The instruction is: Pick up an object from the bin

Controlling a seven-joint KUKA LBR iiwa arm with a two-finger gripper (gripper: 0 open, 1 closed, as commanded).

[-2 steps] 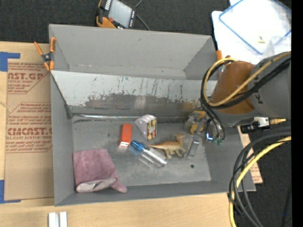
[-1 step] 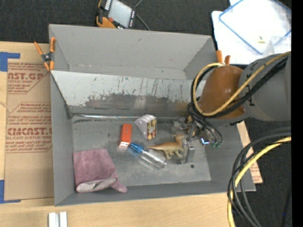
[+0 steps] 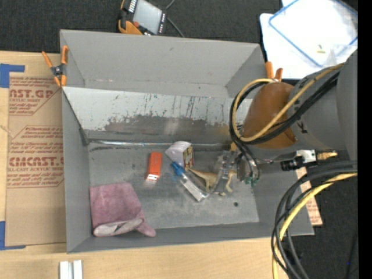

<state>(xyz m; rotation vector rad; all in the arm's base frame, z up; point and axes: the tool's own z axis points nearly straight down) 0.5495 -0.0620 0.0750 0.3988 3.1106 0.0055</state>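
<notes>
A pink cloth [image 3: 116, 209] lies crumpled lower left, an orange block [image 3: 154, 164] up-right of it.

1. On the floor of the bin [image 3: 174, 214], in the view's lower left corner: a folded cloth [image 3: 116, 208], well apart from everything else
2. Behind and to the right of the cloth, near mid-floor: a small flat block [image 3: 154, 166], lying lengthwise front to back
3. Just right of the block, nearer the back wall: a crumpled packet [image 3: 180, 153]
4. In front of the packet, slanting down to the right: a slim tube [image 3: 189, 183], upper end close to the packet
5. Just right of the tube: the gripper [image 3: 224, 178], low over the floor's right part, with the arm further right
</notes>
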